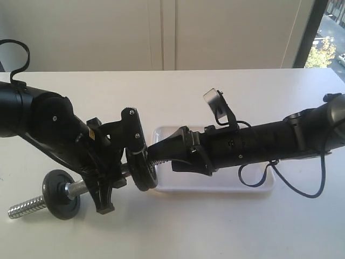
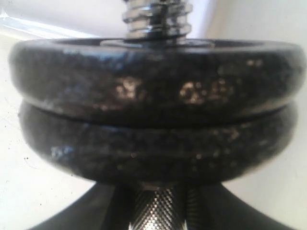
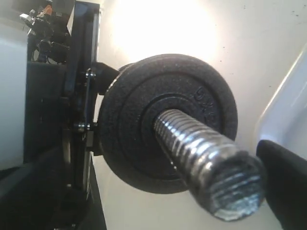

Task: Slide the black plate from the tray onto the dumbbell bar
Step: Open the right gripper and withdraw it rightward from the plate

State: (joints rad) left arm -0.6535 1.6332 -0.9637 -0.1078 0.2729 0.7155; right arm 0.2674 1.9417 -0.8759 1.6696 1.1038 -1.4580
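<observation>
The white table [image 1: 259, 97] fills the exterior view. The tray [image 1: 226, 186] lies at 4 o'clock from centre, half hidden beneath the right arm. The dumbbell bar [image 1: 81, 187] slants from 8 o'clock up toward centre. The left gripper [image 1: 110, 181] is clamped on the bar's knurled middle. The right gripper [image 1: 161, 154] stands spread around the threaded tip, with nothing in its grasp. The black plate [image 1: 143, 170] is off the tray and threaded on the bar, flush against a second disc [image 2: 153, 148]. Another disc [image 1: 62, 194] sits near the bar's 8 o'clock end.
</observation>
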